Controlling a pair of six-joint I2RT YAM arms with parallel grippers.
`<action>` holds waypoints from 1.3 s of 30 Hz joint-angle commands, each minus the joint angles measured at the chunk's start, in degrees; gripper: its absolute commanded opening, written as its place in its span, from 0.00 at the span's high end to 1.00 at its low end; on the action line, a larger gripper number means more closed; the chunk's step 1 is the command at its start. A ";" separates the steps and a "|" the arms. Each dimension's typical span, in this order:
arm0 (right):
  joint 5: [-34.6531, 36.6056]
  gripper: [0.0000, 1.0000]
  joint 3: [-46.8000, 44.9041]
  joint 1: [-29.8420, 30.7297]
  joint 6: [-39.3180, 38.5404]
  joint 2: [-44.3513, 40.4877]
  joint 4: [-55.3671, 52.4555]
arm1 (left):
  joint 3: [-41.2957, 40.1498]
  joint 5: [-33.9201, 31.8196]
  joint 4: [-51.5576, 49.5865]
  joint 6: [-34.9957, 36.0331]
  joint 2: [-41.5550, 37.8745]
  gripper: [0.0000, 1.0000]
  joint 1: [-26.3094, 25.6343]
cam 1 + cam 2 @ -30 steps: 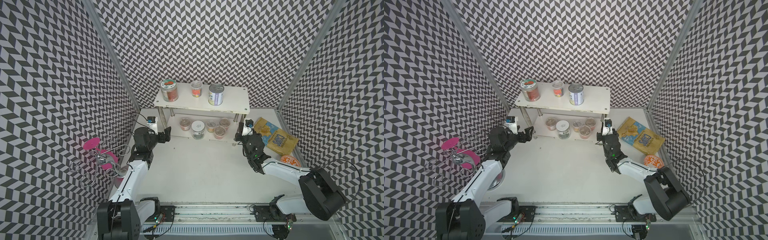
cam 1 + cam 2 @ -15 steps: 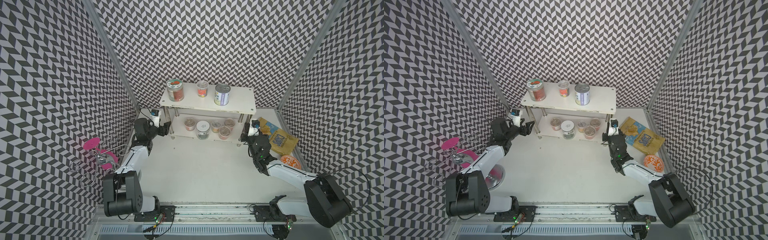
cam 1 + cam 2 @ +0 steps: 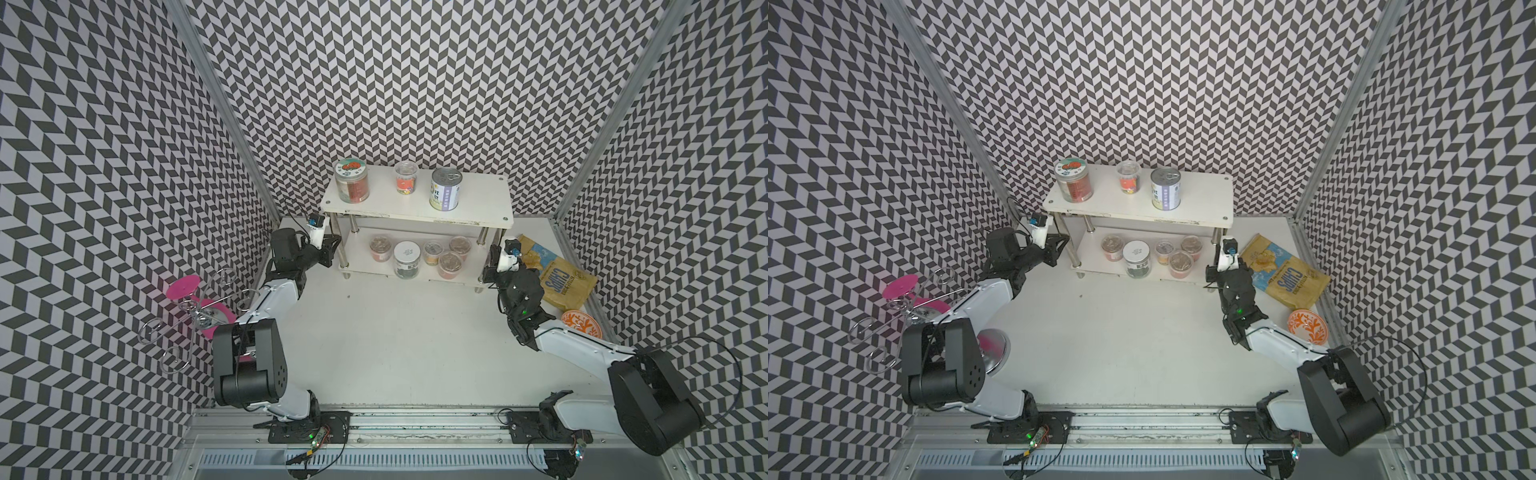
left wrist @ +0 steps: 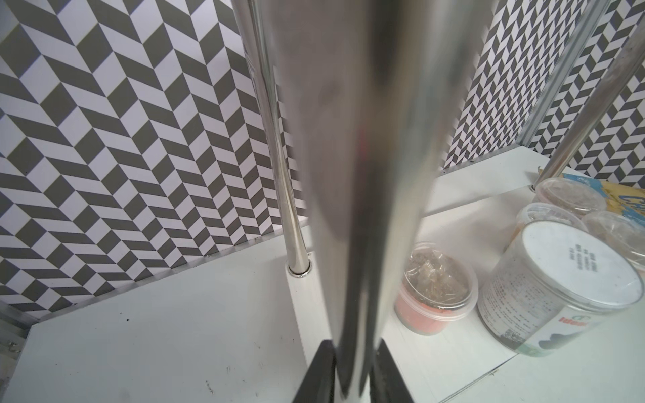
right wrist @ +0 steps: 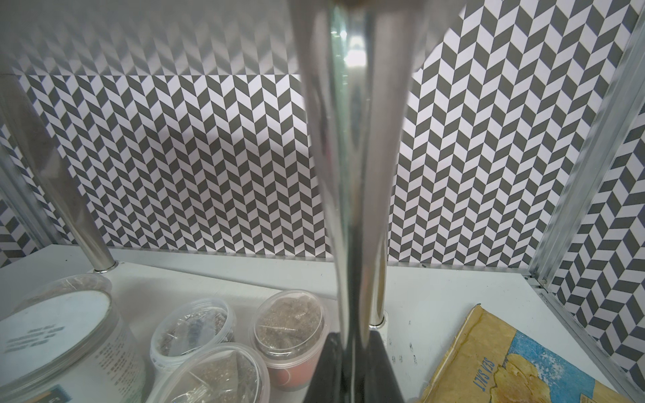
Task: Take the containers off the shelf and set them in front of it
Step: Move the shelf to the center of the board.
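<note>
The shelf (image 3: 478, 199) (image 3: 1204, 195) is a white two-tier rack on chrome legs at the back. Its top board carries a red-filled jar (image 3: 352, 182), a small cup (image 3: 406, 178) and a tin can (image 3: 445, 188). On the lower board stand a white-lidded jar (image 3: 407, 259) and several film-topped cups (image 3: 449, 264). My left gripper (image 3: 336, 249) (image 4: 352, 377) is shut on the shelf's front-left leg (image 4: 363, 174). At the opposite end my right gripper (image 3: 489, 270) (image 5: 354, 370) is shut on the front-right leg (image 5: 356, 174).
A yellow-blue chips bag (image 3: 557, 280) lies right of the shelf, an orange-patterned bowl (image 3: 581, 326) just in front of it. A chrome wire stand with pink discs (image 3: 195, 307) sits at the left wall. Patterned walls close in behind and beside the shelf.
My left arm has reached to the shelf's front-left leg and its jaws have closed on it. The shelf has shifted a little to the right with the right gripper still on its leg.
</note>
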 commanded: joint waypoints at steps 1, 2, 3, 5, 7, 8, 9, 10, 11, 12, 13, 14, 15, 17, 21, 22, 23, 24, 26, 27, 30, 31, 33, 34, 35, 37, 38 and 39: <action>4.19 0.92 0.74 -1.87 -2.61 -2.64 3.94 | 2.57 3.02 1.56 0.07 0.68 0.80 0.04; 4.18 0.92 0.75 -1.95 -2.66 -2.68 3.85 | 2.61 3.10 1.55 -0.02 0.80 0.83 0.03; 4.09 0.92 0.82 -1.94 -2.68 -2.63 3.76 | 2.58 3.11 1.32 -0.06 0.97 0.85 0.03; 4.05 0.92 0.88 -2.13 -2.67 -2.64 3.58 | 2.59 3.57 1.18 -0.26 0.87 0.87 -0.13; 4.00 0.92 0.85 -2.29 -2.86 -2.77 3.56 | 1.94 4.24 1.77 -1.29 0.40 0.90 -0.30; 4.05 0.92 0.82 -2.37 -3.04 -2.77 3.58 | 1.39 3.81 2.20 -1.76 -0.01 0.92 -0.61; 4.00 0.92 0.77 -2.43 -3.09 -2.78 3.58 | 0.76 3.36 2.63 -2.15 -0.39 0.93 -0.95; 4.16 0.92 0.62 -2.56 -3.21 -2.91 3.58 | 0.00 2.73 2.96 -2.56 -0.92 0.95 -1.41; 4.27 0.92 0.54 -2.78 -3.30 -3.04 3.58 | -0.73 1.93 3.06 -2.91 -1.40 0.97 -1.81; 4.22 0.92 0.44 -3.04 -3.33 -3.20 3.43 | -1.33 1.12 3.11 -3.41 -1.88 0.98 -2.28; 3.83 0.91 0.33 -3.48 -3.31 -3.56 3.20 | -2.18 0.55 3.44 -4.23 -2.45 0.98 -2.59; 3.37 0.92 0.07 -3.94 -3.38 -3.84 3.06 | -3.16 -0.24 3.75 -4.83 -3.28 0.99 -3.09; 2.85 0.92 -0.02 -4.24 -3.51 -4.21 3.10 | -3.98 -1.45 3.95 -5.45 -3.96 0.99 -3.65; 1.81 0.92 -0.43 -4.90 -4.03 -4.51 3.26 | -6.09 -3.43 4.84 -6.11 -5.39 1.00 -4.92; 0.46 0.92 -1.38 -5.76 -5.58 -4.58 3.86 | -7.89 -7.93 5.15 -7.03 -6.46 1.00 -7.19; -0.05 0.92 -1.61 -6.20 -5.66 -4.67 3.93 | -7.93 -9.13 4.64 -7.48 -6.59 1.00 -7.65; -1.16 0.92 -1.86 -6.74 -5.47 -4.67 4.01 | -8.05 -10.35 4.40 -7.76 -6.89 1.00 -8.03; -2.63 0.92 -2.05 -7.44 -4.99 -4.64 4.13 | -8.58 -11.18 4.62 -7.90 -7.19 1.00 -8.17; -3.38 0.92 -2.06 -7.90 -5.08 -4.42 4.22 | -9.27 -12.67 4.74 -8.22 -7.96 1.00 -8.28; -3.37 0.92 -1.98 -7.90 -5.21 -4.38 4.20 | -9.45 -13.45 4.57 -8.34 -8.31 1.00 -8.24; -3.80 0.91 -2.10 -7.97 -4.84 -4.16 3.86 | -9.45 -13.80 4.28 -8.34 -8.51 1.00 -8.24; -3.82 0.91 -2.14 -7.99 -4.71 -4.06 3.77 | -9.31 -13.81 4.00 -8.47 -8.50 1.00 -8.23; -3.82 0.88 -2.51 -8.17 -4.76 -3.69 4.39 | -9.44 -13.93 3.94 -8.77 -8.55 1.00 -8.32; -4.07 0.88 -2.51 -8.36 -4.63 -3.57 4.38 | -9.61 -14.02 4.15 -9.01 -8.68 1.00 -8.26; -4.64 0.87 -2.52 -8.65 -4.71 -3.61 4.44 | -9.81 -13.98 4.28 -9.08 -8.81 1.00 -8.32; -5.48 0.86 -2.20 -9.06 -4.77 -3.59 4.09 | -10.09 -14.02 4.56 -9.17 -9.05 0.99 -8.24; -5.74 0.85 -2.07 -9.22 -4.79 -3.55 3.94 | -10.06 -13.90 4.65 -9.15 -9.06 0.98 -8.26; -5.83 0.84 -1.98 -9.22 -4.87 -3.49 3.85 | -10.02 -13.79 4.51 -9.20 -9.03 0.97 -8.24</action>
